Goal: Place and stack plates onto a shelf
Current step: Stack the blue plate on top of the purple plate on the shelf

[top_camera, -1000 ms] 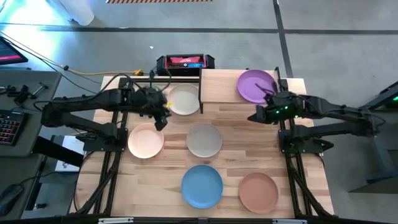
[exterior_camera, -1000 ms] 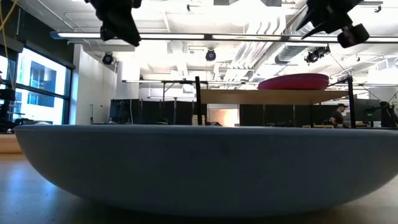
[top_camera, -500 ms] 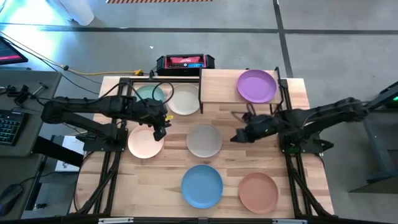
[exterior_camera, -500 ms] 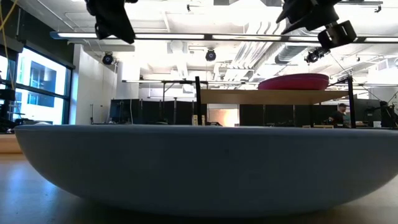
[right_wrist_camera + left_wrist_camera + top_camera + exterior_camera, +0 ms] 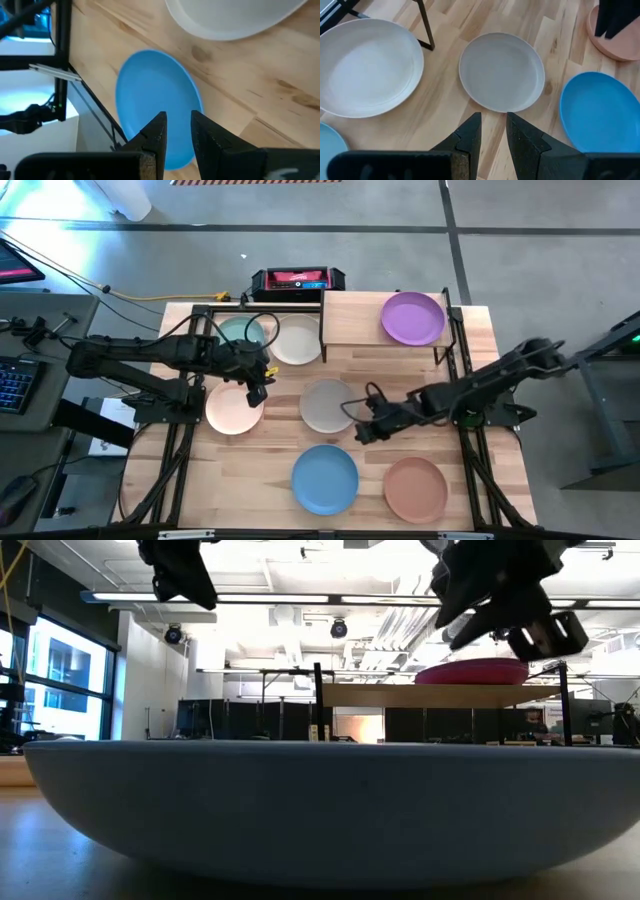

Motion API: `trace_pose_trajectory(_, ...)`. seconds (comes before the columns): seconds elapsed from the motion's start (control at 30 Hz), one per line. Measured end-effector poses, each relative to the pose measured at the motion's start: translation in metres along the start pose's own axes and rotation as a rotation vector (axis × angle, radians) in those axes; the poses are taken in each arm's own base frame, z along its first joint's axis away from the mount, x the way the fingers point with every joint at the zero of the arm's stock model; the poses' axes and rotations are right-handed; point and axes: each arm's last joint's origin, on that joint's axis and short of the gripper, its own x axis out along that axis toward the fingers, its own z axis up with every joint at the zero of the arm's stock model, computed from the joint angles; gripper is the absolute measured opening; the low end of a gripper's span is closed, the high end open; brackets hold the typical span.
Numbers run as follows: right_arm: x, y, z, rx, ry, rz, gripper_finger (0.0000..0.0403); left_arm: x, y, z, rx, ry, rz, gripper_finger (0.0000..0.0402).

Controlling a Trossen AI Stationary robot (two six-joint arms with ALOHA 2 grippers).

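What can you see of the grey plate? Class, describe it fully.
The grey plate is round, shallow and matte, with a low raised rim. It lies flat and empty on the wooden tabletop, near its middle, apart from the neighbouring plates. The right gripper hovers beside its edge; it is not touching the plate.

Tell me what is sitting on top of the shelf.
A purple plate rests on the right half of the shelf; the left half is bare wood. In the low view its underside looks magenta, and no other plate shows beneath it.
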Motion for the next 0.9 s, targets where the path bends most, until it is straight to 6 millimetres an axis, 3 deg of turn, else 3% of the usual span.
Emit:
trace_pose_trajectory(0.33,0.038,-0.009,-0.006,-0.044,0.09,-0.049,0.0069,0.0,0.001,0.001,-0.052,-0.015,0.031,0.0078)
trace_pose_trajectory(0.77,0.039,0.0,-0.003,-0.177,0.078,-0.024,0.0085,0.0,0.001,0.001,-0.104,-0.021,0.044,0.0078)
trace_pose_trajectory(0.9,0.039,0.0,0.004,-0.33,0.086,-0.015,0.0085,0.0,0.002,0.001,-0.105,-0.035,0.072,0.0078)
